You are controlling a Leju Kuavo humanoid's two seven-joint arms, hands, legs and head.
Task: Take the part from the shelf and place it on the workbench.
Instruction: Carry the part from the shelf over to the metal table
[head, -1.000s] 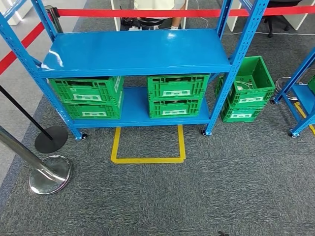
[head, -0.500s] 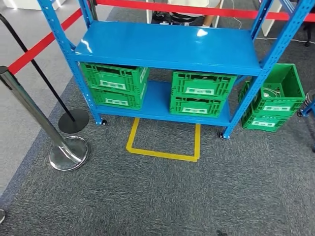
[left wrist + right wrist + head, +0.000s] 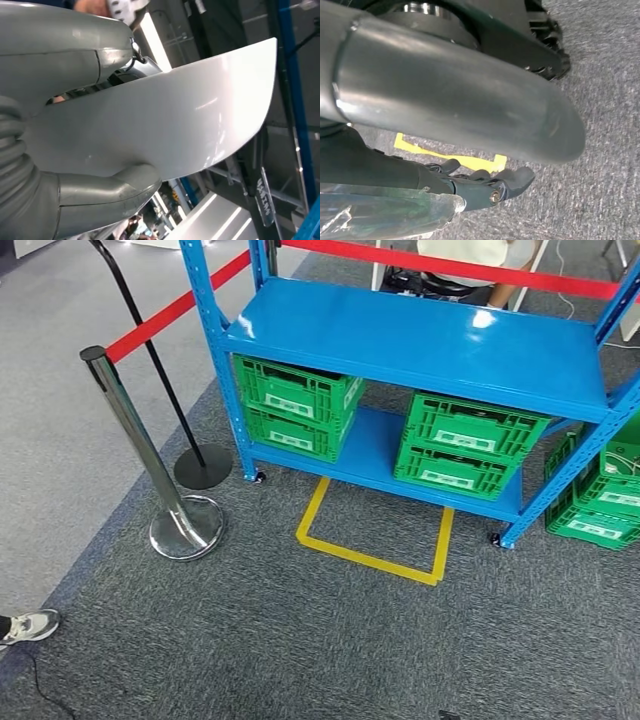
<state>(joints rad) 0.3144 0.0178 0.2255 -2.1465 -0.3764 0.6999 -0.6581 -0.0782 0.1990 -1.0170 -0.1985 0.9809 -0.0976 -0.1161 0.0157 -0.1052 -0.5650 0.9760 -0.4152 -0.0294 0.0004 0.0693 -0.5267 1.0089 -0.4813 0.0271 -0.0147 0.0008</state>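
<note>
The blue shelf (image 3: 423,340) stands ahead and to the right in the head view. Its top board is bare, and two stacks of green crates (image 3: 298,405) (image 3: 464,445) sit on its lower board. No loose part shows on it. In the left wrist view, a white glossy curved piece (image 3: 170,115) lies against my left hand (image 3: 75,55) and hides the fingers. Whether the hand grips it I cannot tell. My right hand (image 3: 452,115) hangs over grey carpet. Its thumb is stretched out, its dark fingers (image 3: 508,182) lie apart from it, and nothing is between them.
A yellow floor frame (image 3: 373,560) marks the carpet before the shelf. A chrome stanchion (image 3: 185,525) and a black-based one (image 3: 202,465) carry a red belt (image 3: 162,315) at the left. More green crates (image 3: 604,500) stand at the far right. A person's shoe (image 3: 30,625) shows at the lower left.
The camera has turned left, so the shelf and yellow frame now sit further right in the picture. The stanchions have come toward the middle and a shoe has come into view.
</note>
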